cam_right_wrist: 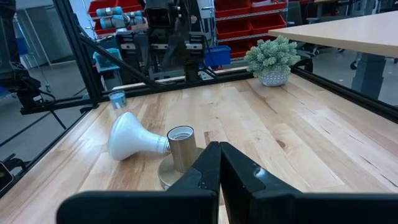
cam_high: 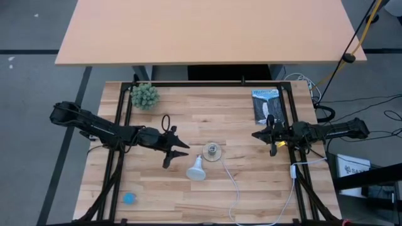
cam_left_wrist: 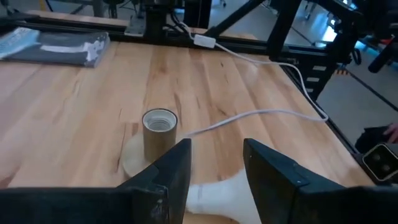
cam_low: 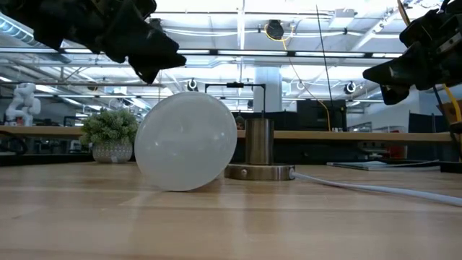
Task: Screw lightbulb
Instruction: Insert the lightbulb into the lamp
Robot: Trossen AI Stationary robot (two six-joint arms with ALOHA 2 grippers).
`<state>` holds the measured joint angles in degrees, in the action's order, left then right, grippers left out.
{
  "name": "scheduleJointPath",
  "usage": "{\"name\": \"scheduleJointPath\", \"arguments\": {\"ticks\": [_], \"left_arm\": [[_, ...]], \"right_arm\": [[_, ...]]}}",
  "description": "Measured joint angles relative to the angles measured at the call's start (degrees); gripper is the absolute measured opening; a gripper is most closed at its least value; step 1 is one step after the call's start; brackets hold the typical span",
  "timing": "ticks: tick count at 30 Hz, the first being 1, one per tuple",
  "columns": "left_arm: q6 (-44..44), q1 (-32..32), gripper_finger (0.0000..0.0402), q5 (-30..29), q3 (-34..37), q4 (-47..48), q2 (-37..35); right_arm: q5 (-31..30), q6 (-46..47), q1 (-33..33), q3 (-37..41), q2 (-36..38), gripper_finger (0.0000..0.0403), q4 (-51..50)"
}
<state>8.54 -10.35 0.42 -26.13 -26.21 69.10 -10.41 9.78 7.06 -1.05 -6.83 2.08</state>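
Observation:
The white lightbulb lies on its side on the table, its narrow base toward the upright socket, which stands on a round disc with a thin white cord. It also shows in the right wrist view and the low view. My left gripper is open, just left of the bulb and above it; in its wrist view the fingers stand over the bulb's neck without touching. My right gripper is shut and empty, right of the socket.
A small potted plant stands at the far left, a dark booklet lies at the far right. A small blue disc lies near the front left. The white cord runs toward the near edge.

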Motion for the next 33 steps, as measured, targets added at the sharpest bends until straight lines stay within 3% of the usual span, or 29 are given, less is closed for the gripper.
{"name": "scheduleJointPath", "arguments": {"ticks": [10,17,33], "left_arm": [[0.2,0.8,0.0169,-0.6,0.0,1.4,0.0],[0.2,1.9,0.0209,-7.4,0.0,0.5,0.0],[0.0,3.7,0.0211,-7.3,0.0,-0.9,0.0]], "right_arm": [[0.0,0.0,0.0,0.0,0.0,0.0,0.0],[0.0,0.0,0.0,0.0,0.0,0.0,0.0],[0.0,0.0,0.0,0.0,0.0,0.0,0.0]]}}
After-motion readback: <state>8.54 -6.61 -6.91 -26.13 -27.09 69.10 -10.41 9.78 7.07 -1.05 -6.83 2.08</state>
